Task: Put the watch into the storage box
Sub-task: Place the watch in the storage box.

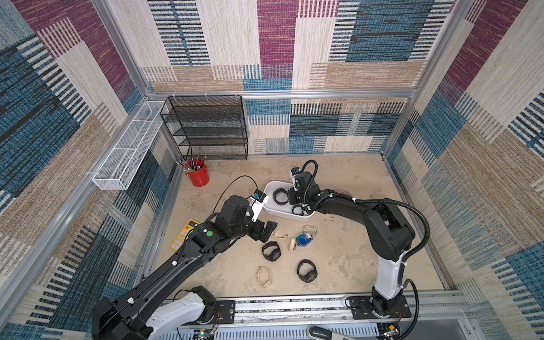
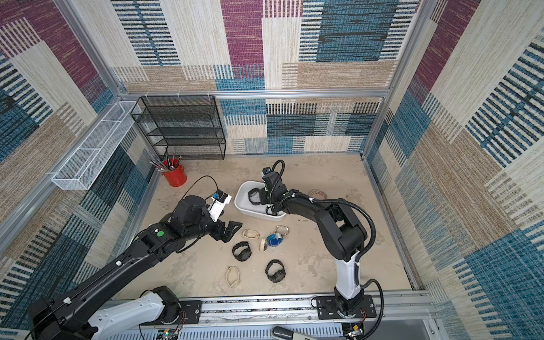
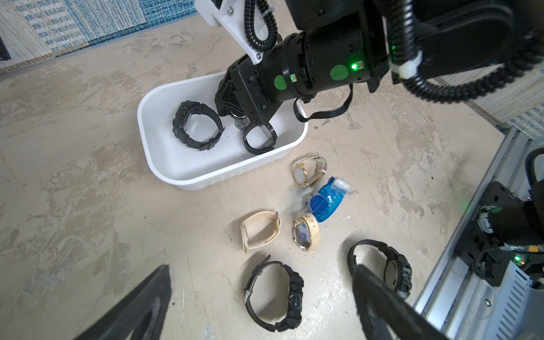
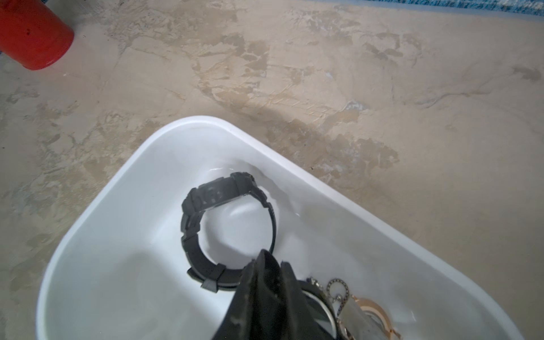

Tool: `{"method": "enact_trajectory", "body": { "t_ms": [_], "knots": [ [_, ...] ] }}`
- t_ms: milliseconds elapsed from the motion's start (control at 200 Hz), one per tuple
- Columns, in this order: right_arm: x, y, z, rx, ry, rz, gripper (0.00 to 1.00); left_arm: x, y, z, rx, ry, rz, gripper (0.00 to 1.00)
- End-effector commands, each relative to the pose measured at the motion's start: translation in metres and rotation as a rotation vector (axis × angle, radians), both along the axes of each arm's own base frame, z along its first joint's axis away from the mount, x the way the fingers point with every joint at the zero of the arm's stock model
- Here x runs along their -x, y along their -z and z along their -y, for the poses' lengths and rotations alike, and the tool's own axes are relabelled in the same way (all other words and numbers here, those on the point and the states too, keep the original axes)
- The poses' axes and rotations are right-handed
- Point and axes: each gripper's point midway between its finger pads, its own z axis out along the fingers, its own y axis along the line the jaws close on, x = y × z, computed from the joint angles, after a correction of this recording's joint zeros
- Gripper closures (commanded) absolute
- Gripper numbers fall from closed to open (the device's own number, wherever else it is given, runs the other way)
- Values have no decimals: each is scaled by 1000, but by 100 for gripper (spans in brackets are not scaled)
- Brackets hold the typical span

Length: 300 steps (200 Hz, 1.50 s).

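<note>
The white storage box point(image 1: 269, 188) point(image 2: 240, 194) point(image 3: 141, 117) point(image 4: 117, 182) stands mid-table. A black watch point(image 1: 280, 195) point(image 3: 195, 125) point(image 4: 200, 212) lies inside it. My right gripper point(image 3: 253, 120) point(image 4: 273, 259) reaches down into the box, shut on a black-strapped watch point(image 3: 259, 139) point(image 4: 319, 297). A rose-gold watch point(image 4: 368, 309) lies beside that one. My left gripper point(image 1: 266, 231) point(image 2: 231, 231) point(image 3: 261, 269) hovers open above the table, in front of the box. A black watch point(image 1: 271, 250) point(image 3: 273, 294) lies on the table below its fingers.
Loose on the table: another black watch point(image 1: 306, 270), beige bands point(image 1: 279, 234) point(image 1: 265, 276), a beige watch point(image 1: 293, 244), a gold watch point(image 1: 309, 229), a blue packet point(image 1: 303, 240). A red cup point(image 1: 197, 175), black mesh shelf point(image 1: 206, 126) and white wire basket point(image 1: 129, 147) stand back left.
</note>
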Motion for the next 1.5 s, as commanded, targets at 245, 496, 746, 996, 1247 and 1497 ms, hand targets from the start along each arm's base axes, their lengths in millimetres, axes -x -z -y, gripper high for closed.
{"method": "enact_trajectory", "body": {
  "t_ms": [245, 496, 746, 996, 1247, 1497],
  "knots": [
    [-16, -14, -7, -46, 7, 45, 61, -2, -1, 1, -7, 1, 1, 3],
    [-6, -65, -4, -102, 0, 102, 25, -3, -1, 0, -10, -5, 0, 3],
    [46, -90, 15, -200, -38, 123, 7, -5, 2, -1, -24, -15, -4, 3],
    [114, -102, 47, -282, -98, 184, 0, -6, 6, 0, -35, -18, -20, 3],
    [134, -107, 61, -296, -94, 198, 0, -8, 8, -1, -42, -29, -31, 3],
    [143, -116, 62, -305, -124, 219, 0, -10, 9, -9, -62, -75, -34, 3]
  ]
}}
